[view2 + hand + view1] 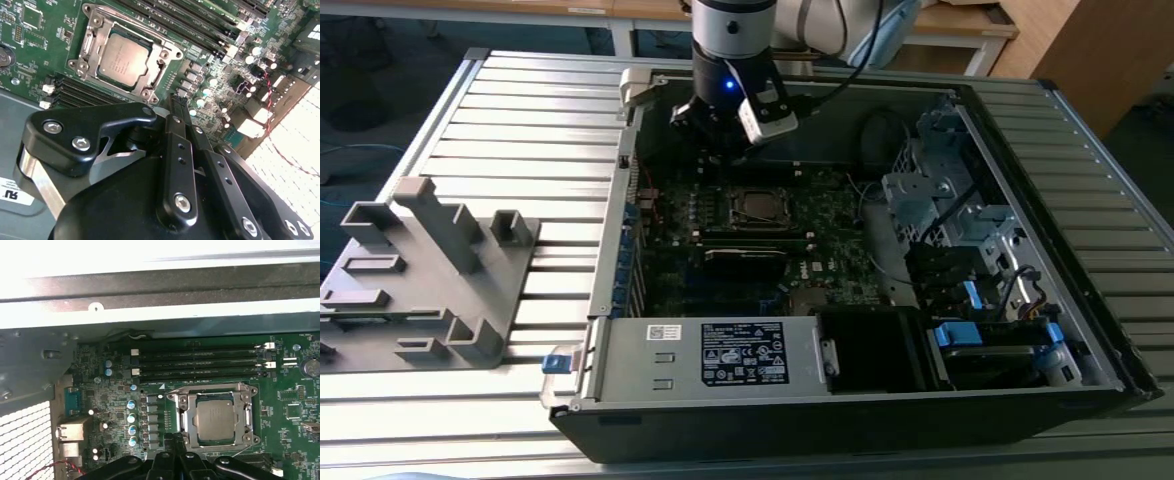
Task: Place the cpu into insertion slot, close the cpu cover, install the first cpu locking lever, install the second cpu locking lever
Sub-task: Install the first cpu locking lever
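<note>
The gripper (178, 100) has its two black fingers (176, 145) drawn together at the tips, narrow, with nothing between them. In both wrist views the tips (172, 438) stand just beside one corner of the socket, over the green motherboard (120, 405); contact with the board cannot be determined. The cpu (122, 62) sits flat in the socket, its dull grey metal top facing up. The cpu cover (92, 37), a silvery frame, lies flat around the cpu, which shows through its window (216, 417). Whether the locking levers are latched cannot be determined. A row of long black memory slots (200, 362) runs beside the socket. In the exterior view the arm reaches down into an open computer case (854, 425), with the gripper (724, 155) close to the socket (761, 208). The case lies on a slatted metal table (520, 120), and a grey plastic fixture (427, 270) stands on the table at the exterior view's left.
</note>
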